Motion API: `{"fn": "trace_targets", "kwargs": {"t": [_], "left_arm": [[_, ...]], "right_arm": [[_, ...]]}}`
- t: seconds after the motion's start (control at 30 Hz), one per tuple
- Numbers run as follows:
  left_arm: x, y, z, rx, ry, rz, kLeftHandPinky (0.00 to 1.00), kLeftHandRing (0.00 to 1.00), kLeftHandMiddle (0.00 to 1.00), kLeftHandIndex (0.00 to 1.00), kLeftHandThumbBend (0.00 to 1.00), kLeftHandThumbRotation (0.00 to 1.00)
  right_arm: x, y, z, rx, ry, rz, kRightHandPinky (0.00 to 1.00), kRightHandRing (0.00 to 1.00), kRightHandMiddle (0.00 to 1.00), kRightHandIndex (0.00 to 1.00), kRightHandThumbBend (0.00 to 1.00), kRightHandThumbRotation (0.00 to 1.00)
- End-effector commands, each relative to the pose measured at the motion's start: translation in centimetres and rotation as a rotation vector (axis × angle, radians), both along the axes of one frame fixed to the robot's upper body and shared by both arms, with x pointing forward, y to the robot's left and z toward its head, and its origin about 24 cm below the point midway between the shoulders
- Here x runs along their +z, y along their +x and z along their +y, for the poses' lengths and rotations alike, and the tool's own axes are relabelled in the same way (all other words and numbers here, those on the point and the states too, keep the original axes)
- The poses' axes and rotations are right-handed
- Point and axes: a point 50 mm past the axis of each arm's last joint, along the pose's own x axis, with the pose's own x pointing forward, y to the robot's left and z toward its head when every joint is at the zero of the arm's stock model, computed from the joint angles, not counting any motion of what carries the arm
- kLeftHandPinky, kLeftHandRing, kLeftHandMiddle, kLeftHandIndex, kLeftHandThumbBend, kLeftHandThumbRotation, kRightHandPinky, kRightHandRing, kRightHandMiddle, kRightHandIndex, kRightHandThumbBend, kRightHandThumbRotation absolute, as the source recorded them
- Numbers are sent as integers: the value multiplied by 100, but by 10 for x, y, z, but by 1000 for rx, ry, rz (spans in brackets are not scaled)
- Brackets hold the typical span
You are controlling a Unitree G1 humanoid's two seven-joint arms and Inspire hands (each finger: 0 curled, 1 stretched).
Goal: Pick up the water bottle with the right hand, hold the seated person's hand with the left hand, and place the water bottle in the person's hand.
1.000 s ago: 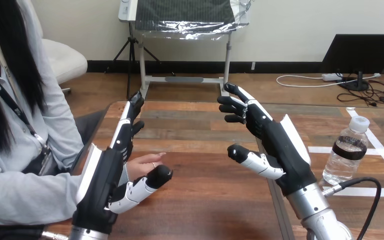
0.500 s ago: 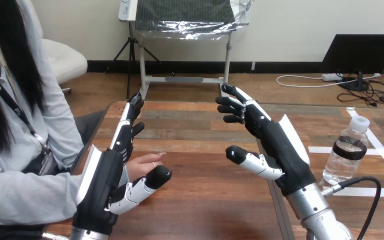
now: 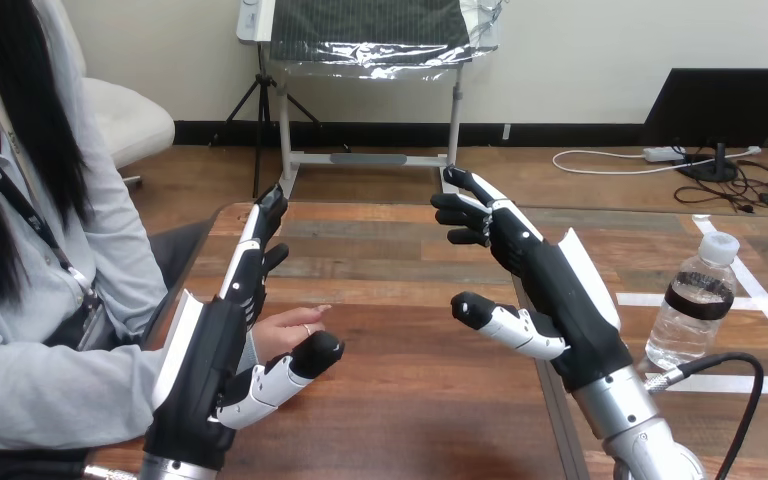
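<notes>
Clear bottle right of splayed right hand; splayed left hand beside person's hand.

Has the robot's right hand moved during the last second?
No. The right hand has stayed in place, apart from the water bottle, which stands where it was.

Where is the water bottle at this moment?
In the head view the water bottle stands upright at the far right, just to the right of the robot's open right hand, which is apart from it.
</notes>
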Motion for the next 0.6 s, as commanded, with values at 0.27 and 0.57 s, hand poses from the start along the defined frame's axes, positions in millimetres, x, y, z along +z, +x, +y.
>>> {"fn": "trace_targets", "kwargs": {"t": [0.27,0.57], "left_arm": [[17,6,-1,-8,-4,-88,93,100,100,100,100,78],[17,5,1,-8,-10,-84,93,100,100,100,100,79]], "right_arm": [[18,5,-4,-6,-33,-100,79,84,87,93,100,79],[20,6,-7,-21,-38,-119,78,84,87,93,100,79]]}}
